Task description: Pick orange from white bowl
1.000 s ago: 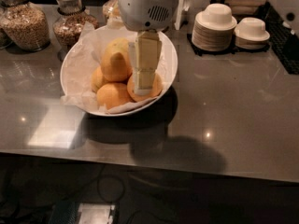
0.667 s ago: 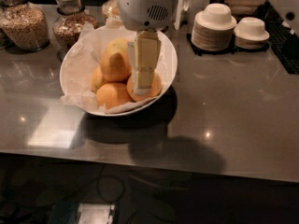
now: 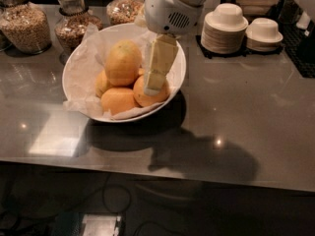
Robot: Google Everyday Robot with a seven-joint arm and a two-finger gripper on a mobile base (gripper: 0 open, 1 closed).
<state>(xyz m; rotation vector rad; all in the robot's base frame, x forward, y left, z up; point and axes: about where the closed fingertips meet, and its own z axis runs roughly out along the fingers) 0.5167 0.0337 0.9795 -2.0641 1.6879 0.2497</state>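
Observation:
The orange [image 3: 122, 60], the largest fruit and yellow-orange, lies on top of the pile in the white bowl [image 3: 180, 65], which is lined with crumpled white paper. Three smaller oranges lie under and beside it, one at the front [image 3: 118, 100], one at the right [image 3: 147, 96] and one at the left [image 3: 101, 82]. My gripper [image 3: 153, 87] hangs down into the right half of the bowl, just right of the orange and over the right small orange. It holds nothing that I can see.
Three glass jars of grains stand behind the bowl, at the left [image 3: 24, 26], the middle [image 3: 71, 26] and the back [image 3: 125, 6]. Stacks of off-white bowls and plates [image 3: 224, 26] [image 3: 264, 31] stand at the back right. The grey counter's front edge [image 3: 147, 166] runs across below.
My gripper has shifted a little to the right, uncovering more of the right small orange. The bowl and the fruit have not moved.

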